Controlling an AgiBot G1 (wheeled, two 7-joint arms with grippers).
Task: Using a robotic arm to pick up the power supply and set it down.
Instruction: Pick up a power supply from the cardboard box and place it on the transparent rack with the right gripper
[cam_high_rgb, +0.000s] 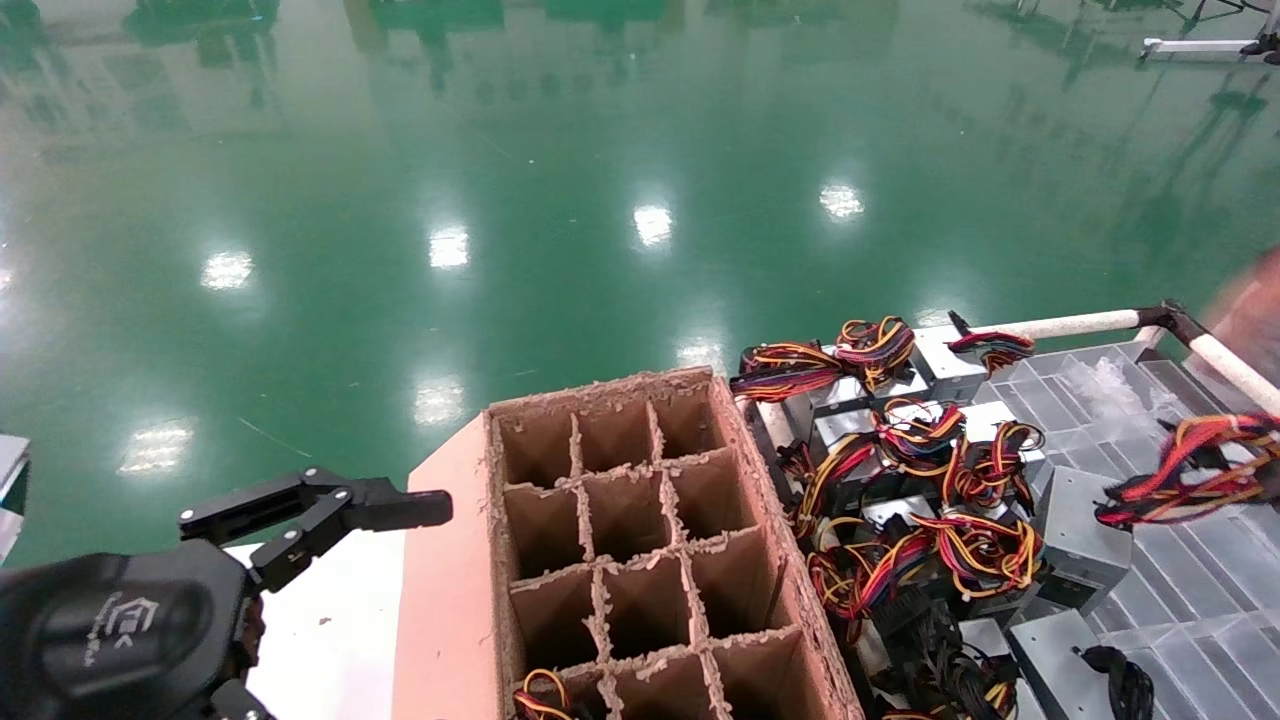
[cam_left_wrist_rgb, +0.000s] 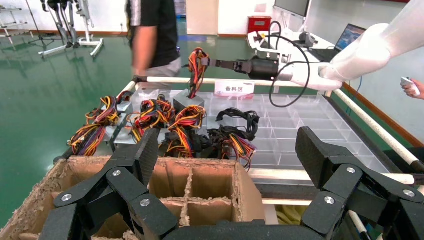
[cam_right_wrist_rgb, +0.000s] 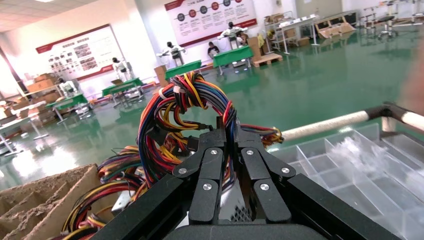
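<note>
Rough cardboard box (cam_high_rgb: 640, 540), glossy floor (cam_high_rgb: 500, 200), seemingly metal power supply (cam_left_wrist_rgb: 188, 100)

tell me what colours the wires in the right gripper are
Red, yellow, orange, blue and black wires; right wrist view shows them best.

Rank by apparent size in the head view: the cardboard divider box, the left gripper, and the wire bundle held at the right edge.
1. Cardboard divider box, by far the largest.
2. Left gripper, open beside the box; it sits nearest the camera, which inflates its look.
3. Held wire bundle, smallest, cut off by the picture's edge, so its full extent is unsure.
</note>
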